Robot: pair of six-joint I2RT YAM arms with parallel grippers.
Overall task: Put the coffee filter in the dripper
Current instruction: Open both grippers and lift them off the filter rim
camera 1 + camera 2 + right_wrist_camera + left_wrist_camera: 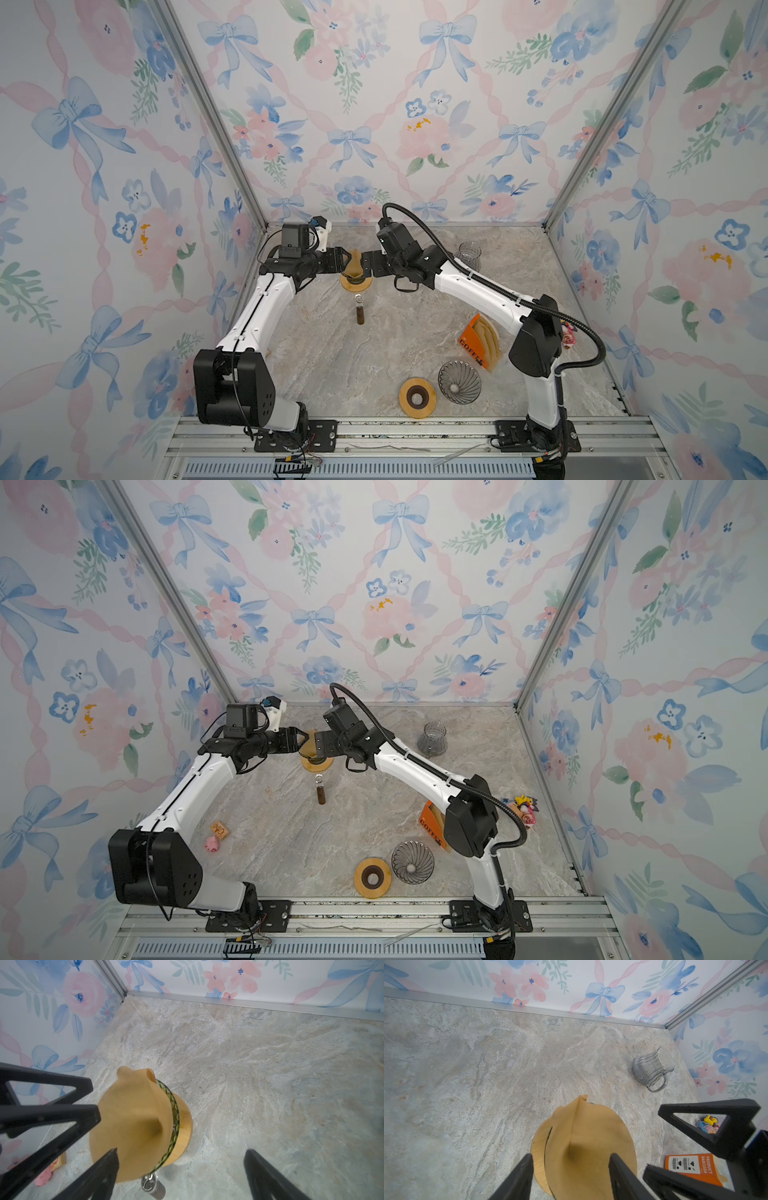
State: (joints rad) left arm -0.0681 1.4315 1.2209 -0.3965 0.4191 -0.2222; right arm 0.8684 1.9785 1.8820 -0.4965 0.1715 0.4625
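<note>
The tan paper coffee filter (354, 262) stands in the green glass dripper on its round wooden base (175, 1118), at the back of the marbled grey bench (332, 357), rising above the rim. The left claw (571, 1167) is released, jaws straddling the filter's edge. The right claw (180, 1167) gapes wide, one finger close by the paper. A small brown cylinder with a metal cap (360, 311) lies just before the base. Well apart sit a clear ribbed glass jug (469, 253), an orange filter box (473, 347) and a grey fluted glass cone (459, 381).
</note>
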